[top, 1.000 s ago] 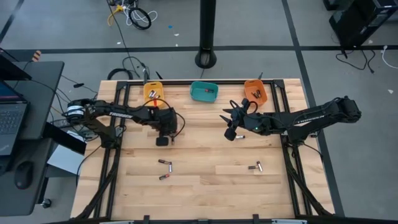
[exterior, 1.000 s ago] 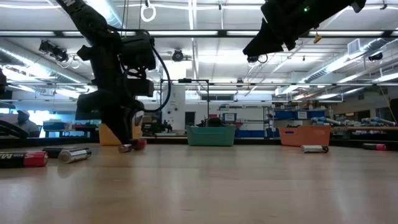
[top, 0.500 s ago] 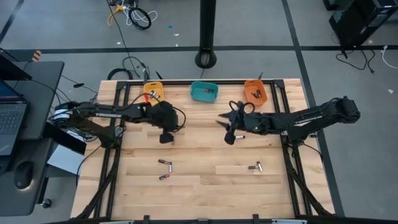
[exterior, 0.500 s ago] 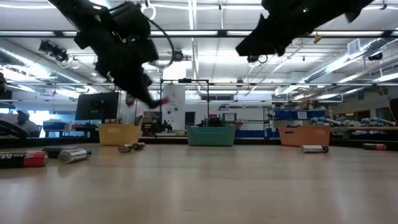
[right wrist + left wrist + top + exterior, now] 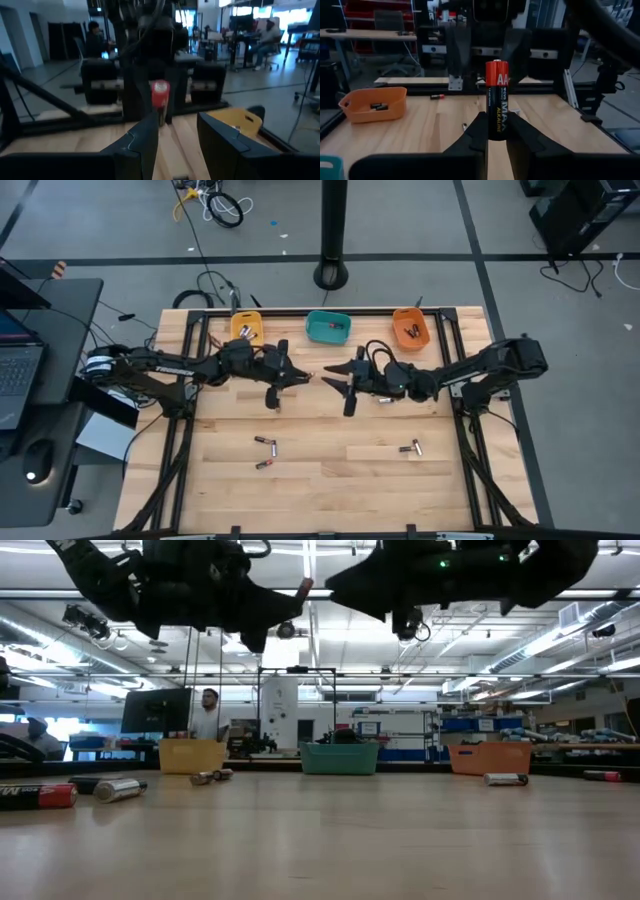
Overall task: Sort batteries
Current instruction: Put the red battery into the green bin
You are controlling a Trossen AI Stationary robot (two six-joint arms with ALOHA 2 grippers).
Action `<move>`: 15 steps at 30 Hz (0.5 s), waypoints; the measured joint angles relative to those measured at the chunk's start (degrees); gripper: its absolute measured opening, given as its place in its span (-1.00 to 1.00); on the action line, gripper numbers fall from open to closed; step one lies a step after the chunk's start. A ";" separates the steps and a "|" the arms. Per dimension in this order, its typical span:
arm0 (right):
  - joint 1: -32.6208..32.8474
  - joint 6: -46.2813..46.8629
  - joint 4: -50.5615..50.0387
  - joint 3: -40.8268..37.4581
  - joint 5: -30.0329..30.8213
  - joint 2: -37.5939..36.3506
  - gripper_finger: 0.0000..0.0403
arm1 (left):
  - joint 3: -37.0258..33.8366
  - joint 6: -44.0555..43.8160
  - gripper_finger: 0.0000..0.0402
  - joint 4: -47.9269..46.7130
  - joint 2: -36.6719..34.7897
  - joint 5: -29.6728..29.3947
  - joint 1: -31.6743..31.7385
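Observation:
My left gripper (image 5: 295, 377) is high over the table's middle, pointing level toward the right edge, and is shut on a black AAA battery (image 5: 495, 95) with a red end. My right gripper (image 5: 335, 376) faces it from the right, open; its fingers (image 5: 145, 137) are just short of the battery's red end (image 5: 160, 94) and touch nothing. Loose batteries lie on the wood at the near left (image 5: 264, 441), below that (image 5: 264, 464) and at the near right (image 5: 413, 447). The low view shows more of them lying flat (image 5: 120, 788). My left gripper pinches the battery's black end (image 5: 495, 131) between its two fingers. The fingers are level and point toward the table's right edge. The battery stands roughly upright across the fingertips, red end up (image 5: 303, 587), lifted well clear of the table.
Three bins stand along the far edge: yellow (image 5: 246, 330), teal (image 5: 328, 327) and orange (image 5: 410, 327), the orange one holding batteries (image 5: 376, 106). People sit or stand in the room beyond the table. Bare wood lies under both grippers.
My left gripper has risen from the tabletop with the battery and tipped from pointing down to level, facing right; the battery is now lifted clear. My right gripper has moved toward the table's left, toward the left gripper, rising a little and tipping level.

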 joint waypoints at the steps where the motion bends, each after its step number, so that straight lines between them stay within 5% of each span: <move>1: -0.01 -0.02 0.05 0.58 -0.02 0.46 -0.28 | -0.04 0.00 -0.76 0.20 0.06 0.04 0.00; 15: -0.47 0.05 -0.71 7.13 -4.32 3.52 -0.27 | 0.02 0.23 -0.76 4.45 0.06 -0.65 -0.04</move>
